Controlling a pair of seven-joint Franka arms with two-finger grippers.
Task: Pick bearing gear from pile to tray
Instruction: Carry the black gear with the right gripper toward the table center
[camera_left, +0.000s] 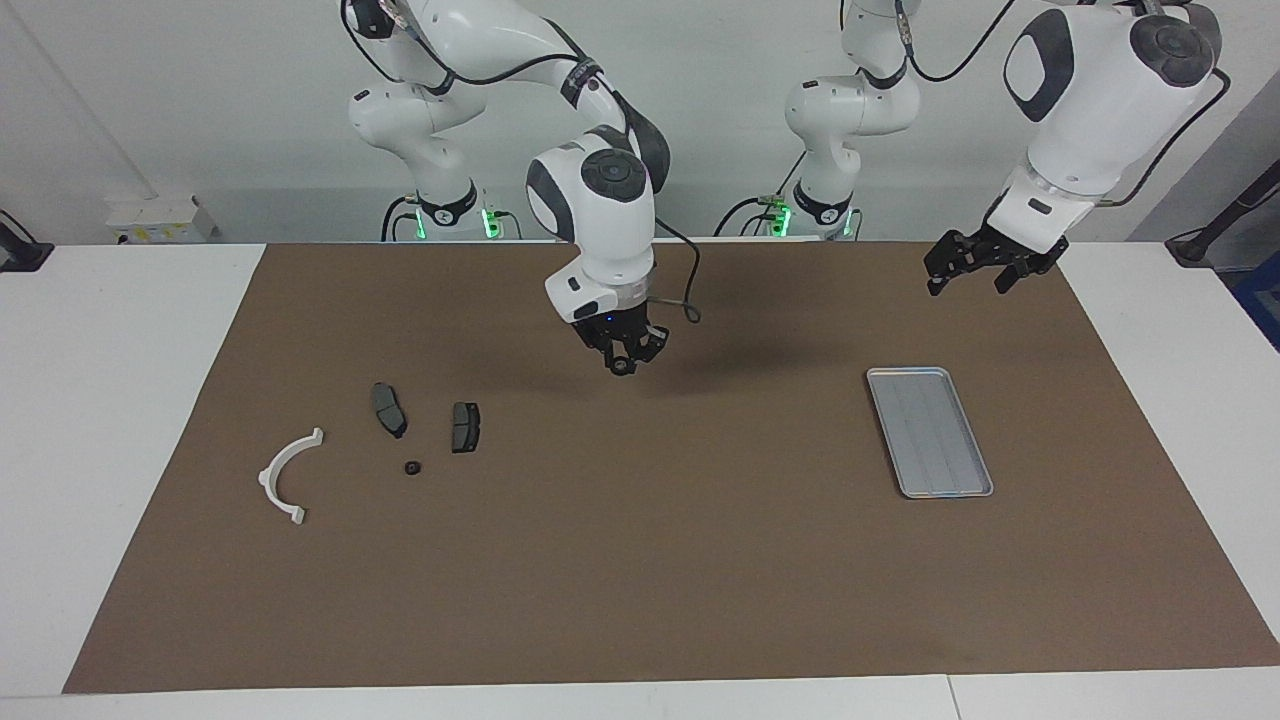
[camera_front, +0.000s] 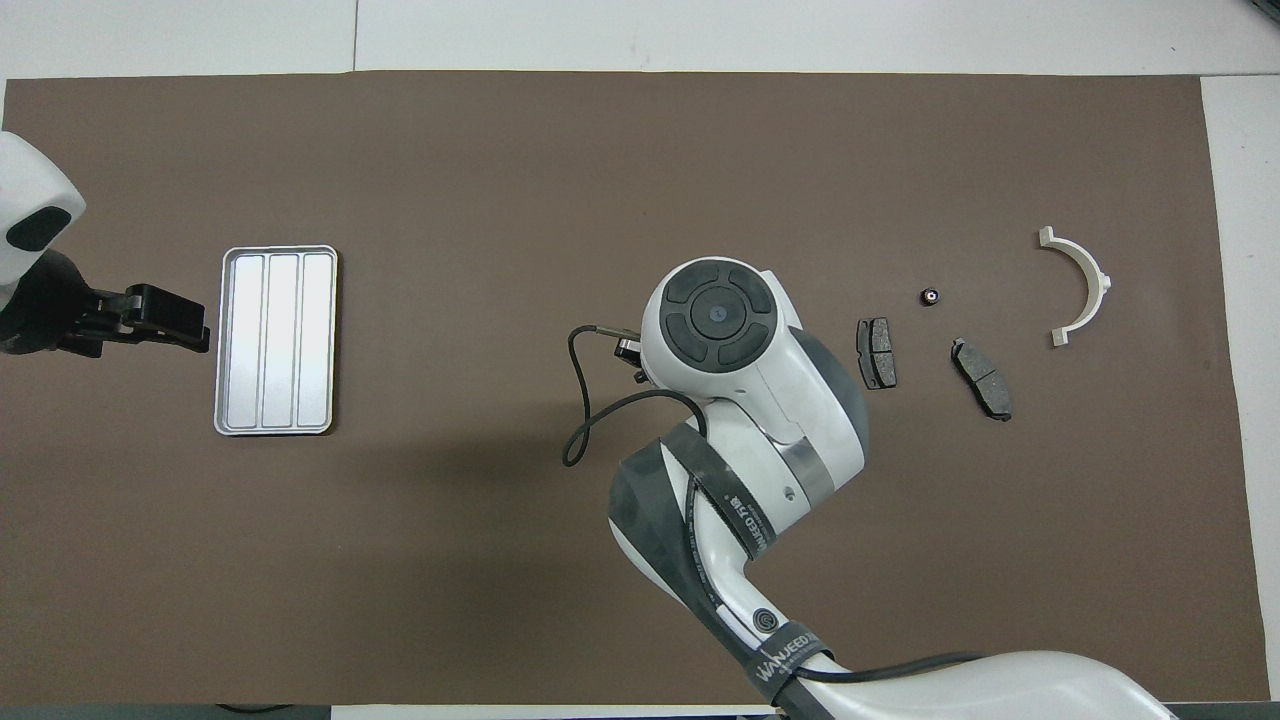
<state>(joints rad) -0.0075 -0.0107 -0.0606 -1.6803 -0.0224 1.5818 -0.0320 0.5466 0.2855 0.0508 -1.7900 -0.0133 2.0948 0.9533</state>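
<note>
The brown mat is laid over most of the white table, with bare white margins left at both ends.

The right gripper is held above open mat near the middle, toward 12 o'clock in the facing view. Its fingers are clenched on what appears to be a small dark bearing gear, carried clear of the surface. In the overhead view the claw and its load are hidden under the arm's wrist.

The pile is found at 9 o'clock in the facing view, toward the right arm's end. Two dark pads are laid apart from each other. A second small black round piece rests between them and slightly farther from the robots. The white arc is set nearest the mat's edge, touching nothing.

The tray is placed at 3 o'clock in the facing view, toward the left arm's end, with its ribbed floor bare. A broad stretch of unobstructed mat is seen between the carried piece and the tray's rim.

The left gripper is held in the air with its fingers spread and nothing grasped. In the overhead view it is seen at 9 o'clock of the tray, just beside the long rim, over the strip of mat near the mat's edge.
</note>
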